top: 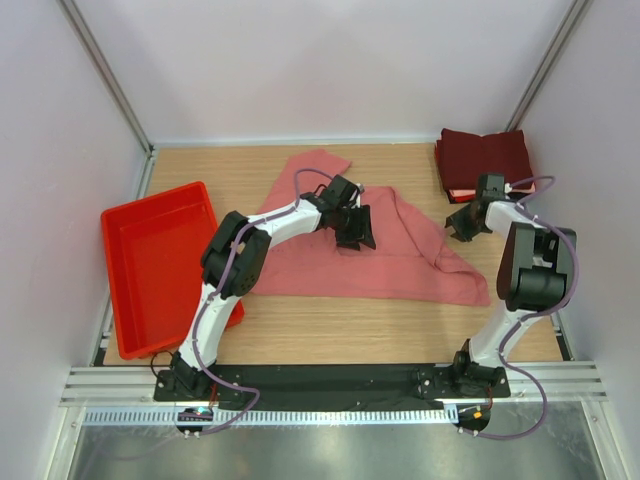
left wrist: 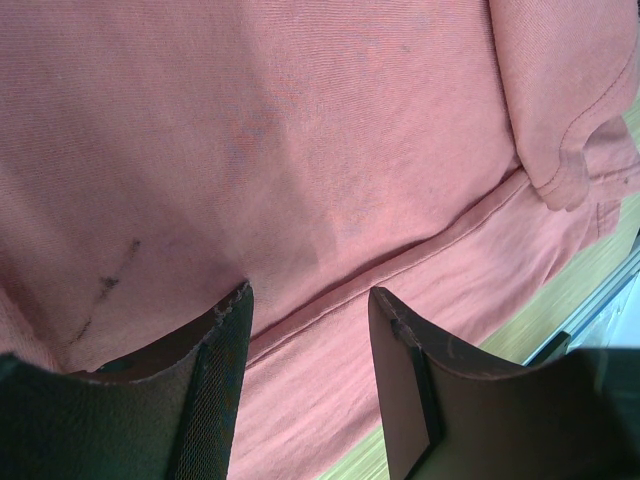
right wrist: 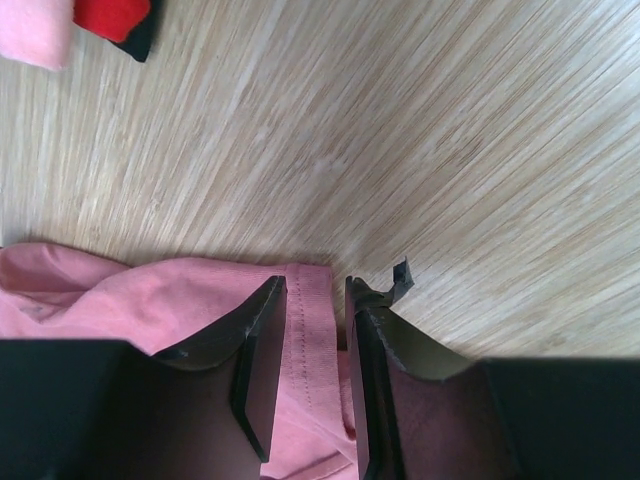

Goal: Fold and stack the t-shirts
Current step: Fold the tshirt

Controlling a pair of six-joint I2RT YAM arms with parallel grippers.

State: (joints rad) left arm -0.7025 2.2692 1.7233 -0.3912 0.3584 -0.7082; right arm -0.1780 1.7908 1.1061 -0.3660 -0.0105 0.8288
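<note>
- Your left gripper (left wrist: 310,300) stands open, jaws well apart with nothing between them. It is tipped down over the salmon-pink t-shirt (left wrist: 300,120).
- In the left wrist view a seam line of that shirt runs across the gap between the two fingers. You cannot tell from here whether the fingertips (left wrist: 238,300) touch the cloth.
- A few dark smudges (left wrist: 110,285) mark the fabric just left of the left finger.
- Your right gripper (right wrist: 314,290) has its jaws parted by only a narrow gap. The shirt's stitched hem shows in that gap. You cannot tell whether the pads touch the cloth.
- That hem is the shirt's right-hand edge. Past it, you see bare wooden table (right wrist: 450,150).
- In the top view the salmon-pink shirt lies spread and rumpled across the middle of the table, not folded. One sleeve reaches toward the back wall, and a pointed corner trails toward the right arm.
- The left arm reaches over the shirt's centre. The right arm bends back toward the shirt's right edge.
- The dark maroon t-shirts (top: 485,155) sit folded in a square stack at the back right corner, apart from the pink shirt. A thin pale layer (top: 462,194) shows at the stack's near edge.
- The red tray (top: 150,205) sits at the table's left side, just beside the left arm.
</note>
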